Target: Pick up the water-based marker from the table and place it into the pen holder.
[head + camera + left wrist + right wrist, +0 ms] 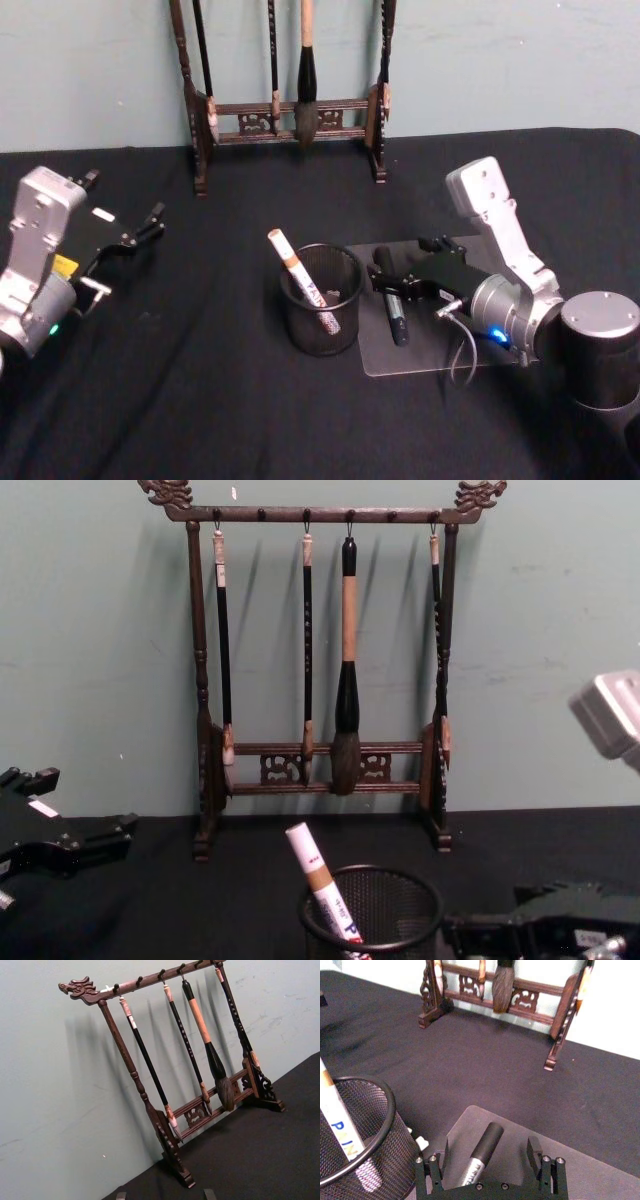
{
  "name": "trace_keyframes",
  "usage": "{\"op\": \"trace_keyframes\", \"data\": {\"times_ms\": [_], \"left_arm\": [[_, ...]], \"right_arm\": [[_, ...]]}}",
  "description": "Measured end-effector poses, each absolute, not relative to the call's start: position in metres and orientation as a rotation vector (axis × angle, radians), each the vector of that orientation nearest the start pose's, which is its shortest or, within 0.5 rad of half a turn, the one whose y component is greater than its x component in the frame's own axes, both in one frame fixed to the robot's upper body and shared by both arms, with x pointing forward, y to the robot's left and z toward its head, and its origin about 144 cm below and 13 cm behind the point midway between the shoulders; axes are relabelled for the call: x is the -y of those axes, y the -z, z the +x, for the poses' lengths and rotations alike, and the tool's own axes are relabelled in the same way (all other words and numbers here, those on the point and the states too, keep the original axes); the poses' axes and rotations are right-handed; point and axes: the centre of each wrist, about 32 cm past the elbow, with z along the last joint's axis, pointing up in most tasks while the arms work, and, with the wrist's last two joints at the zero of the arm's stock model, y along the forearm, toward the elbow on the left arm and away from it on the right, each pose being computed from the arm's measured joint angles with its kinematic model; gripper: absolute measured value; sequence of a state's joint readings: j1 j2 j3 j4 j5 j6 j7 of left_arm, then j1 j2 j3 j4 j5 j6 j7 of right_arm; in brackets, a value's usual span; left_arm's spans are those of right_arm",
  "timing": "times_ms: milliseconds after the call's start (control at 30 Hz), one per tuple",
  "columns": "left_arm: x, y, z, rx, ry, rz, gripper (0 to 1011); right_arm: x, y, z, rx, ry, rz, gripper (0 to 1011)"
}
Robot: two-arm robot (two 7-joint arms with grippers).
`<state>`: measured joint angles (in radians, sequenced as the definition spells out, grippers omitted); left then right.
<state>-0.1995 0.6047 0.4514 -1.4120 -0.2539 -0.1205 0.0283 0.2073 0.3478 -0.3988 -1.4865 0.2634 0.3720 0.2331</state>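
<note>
Two markers are counted. A black marker [397, 322] is laid flat on one clear mat [430, 352], just right of the holder, with its cap pointing toward the back wall. A white marker [294, 264] with an orange band is stood tilted inside the holder, its top leaning over the rim toward the robot's left.

One holder [300, 322] is seen near the middle of the black-covered counter [200, 400], touching or just beside the mat's left edge. One brush rack [320, 748] is set at the back against the wall, and four brushes [347, 630] are hung from its top bar.

Two arms are in view. The right arm is reached in from the right, bent low over the mat, with its wrist angled down and toward the holder. The right tool [392, 278] is held spread. In the right wrist view its two fingers [535, 1152] are placed on either side of the black marker [489, 1136], and a gap is left on each side, so the marker is straddled but not pinched. The holder's mesh wall [385, 1160] is seen close beside one finger.

The left arm is parked at the left edge of the counter, well apart from the holder. The left tool [128, 245] is held above the cloth, pointed toward the rack, and its fingers are spread with nothing between them.
</note>
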Motion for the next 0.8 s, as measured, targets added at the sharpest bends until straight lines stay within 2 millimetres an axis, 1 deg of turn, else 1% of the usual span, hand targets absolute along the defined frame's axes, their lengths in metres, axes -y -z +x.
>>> {"op": "trace_keyframes", "data": {"times_ms": [400, 800], "left_arm": [[-0.310, -1.140, 0.489, 0.285, -1.248, 0.304, 1001], [-0.310, -1.140, 0.489, 0.285, -1.248, 0.304, 1001]], "right_arm": [[0.209, -1.156, 0.501, -0.181, 0.997, -0.464, 1002], [0.206, -1.153, 0.501, -0.202, 0.998, -0.485, 1002]]}}
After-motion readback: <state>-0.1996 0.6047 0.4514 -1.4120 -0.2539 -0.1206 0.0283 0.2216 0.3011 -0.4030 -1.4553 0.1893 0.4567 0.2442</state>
